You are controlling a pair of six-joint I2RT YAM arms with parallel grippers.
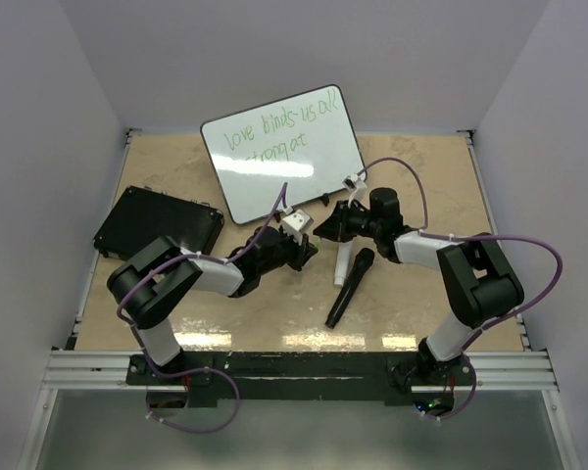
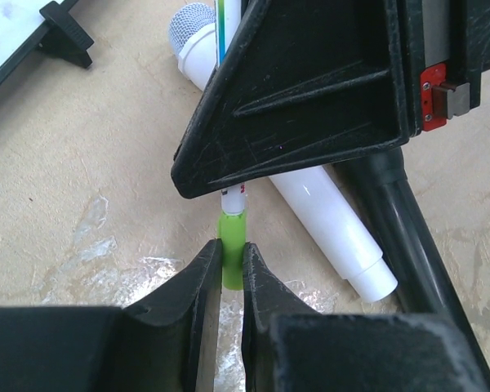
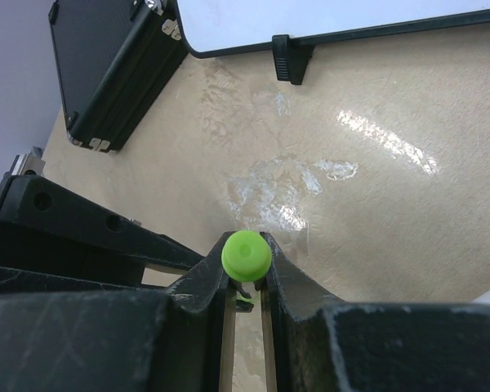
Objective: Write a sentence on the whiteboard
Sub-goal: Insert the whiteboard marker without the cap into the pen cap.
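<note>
Gripping green cap point(image 2: 231, 230), left claw point(image 2: 232, 247) was clenched; right claw point(image 3: 246, 266) clenched on same marker point(image 3: 246, 252); whiteboard point(image 1: 299, 184) carried green sentence point(image 1: 274, 132).

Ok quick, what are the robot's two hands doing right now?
Left gripper: closed on the green end of the marker.
Right gripper: closed on the same marker.

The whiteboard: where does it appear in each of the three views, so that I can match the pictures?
Top external: whiteboard at top centre, rotated, green writing on it.
Left wrist: whiteboard corner only, top left, beside a black foot.
Right wrist: whiteboard lower edge along the top, a black foot under it.
Shared landmark: the green marker, nearer than the board in every view, tiny from above.
</note>
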